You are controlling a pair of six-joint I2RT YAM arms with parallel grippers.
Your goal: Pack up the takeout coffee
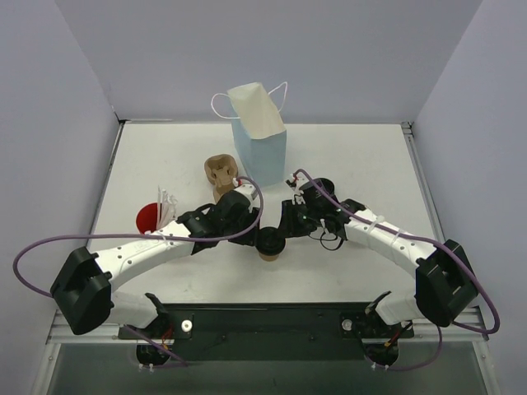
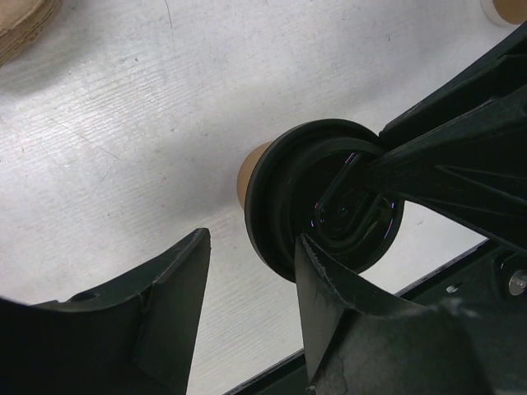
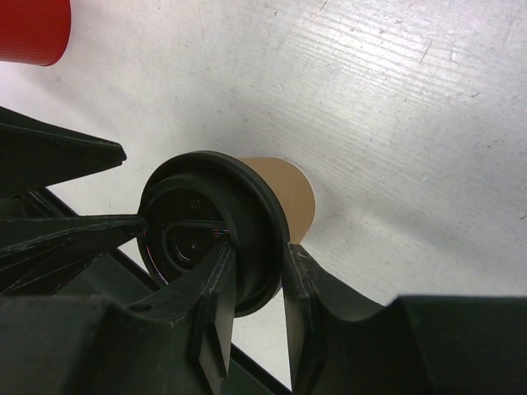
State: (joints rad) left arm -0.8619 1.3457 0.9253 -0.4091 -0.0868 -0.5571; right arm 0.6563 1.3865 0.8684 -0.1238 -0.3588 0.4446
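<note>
The brown kraft cup [image 1: 270,252] with its black lid [image 1: 270,244] stands at the near middle of the table. My right gripper [image 1: 284,233] is shut on the lid's rim [image 3: 257,255], one finger on top of the lid [image 3: 198,239] and one outside the rim. My left gripper [image 1: 252,236] is open beside the cup. In the left wrist view [image 2: 251,240] one finger [image 2: 329,288] touches the lid's edge [image 2: 284,206] and part of the lid shows between the jaws. The red cup [image 1: 149,218] lies at the left and also shows in the right wrist view [image 3: 33,29].
The tan pulp cup tray [image 1: 221,172] sits behind the left gripper and shows in the left wrist view [image 2: 23,25]. The light blue bag [image 1: 260,148] with white handles stands at the back middle. A small white item [image 1: 169,204] lies by the red cup.
</note>
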